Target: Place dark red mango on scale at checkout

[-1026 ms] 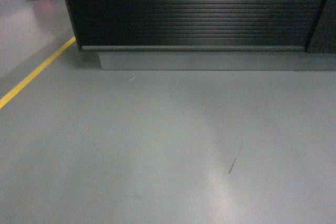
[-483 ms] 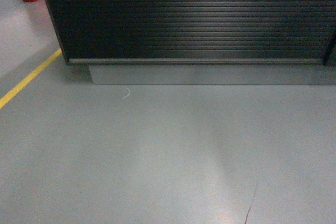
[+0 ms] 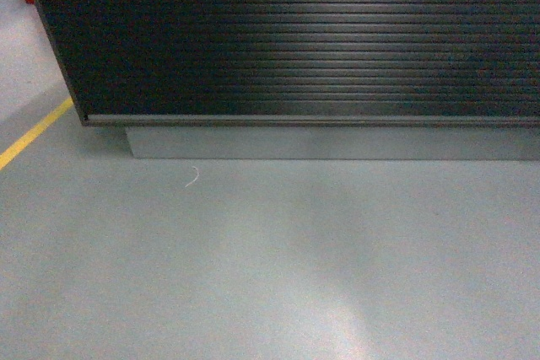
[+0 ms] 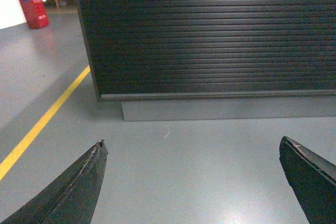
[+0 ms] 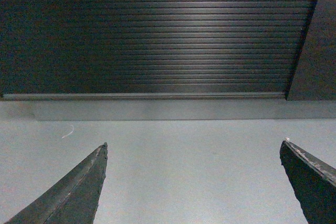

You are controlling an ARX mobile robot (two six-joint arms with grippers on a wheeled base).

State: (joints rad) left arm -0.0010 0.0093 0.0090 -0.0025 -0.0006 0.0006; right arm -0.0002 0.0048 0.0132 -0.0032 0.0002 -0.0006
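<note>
checkout (image 3: 304,40) front: dark ribbed panel, semi-gloss sheen; base (image 3: 337,142) matt grey; floor (image 3: 253,276) smooth grey, faintly glossy.

One checkout (image 3: 304,40), two grippers (image 4: 191,148) (image 5: 193,148), one yellow line (image 3: 29,134).

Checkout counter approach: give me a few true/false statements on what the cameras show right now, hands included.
1. The checkout shows a horizontally ribbed dark front panel. True.
2. The dark red mango is held in the left hand. False: that hand is open and empty; no mango shows in any view.
3. A yellow line runs on the floor left of the counter. True.
4. The right hand is shut. False: its fingers stand wide apart over bare floor.
5. The scale is visible on the counter. False: no view shows the countertop.
</note>
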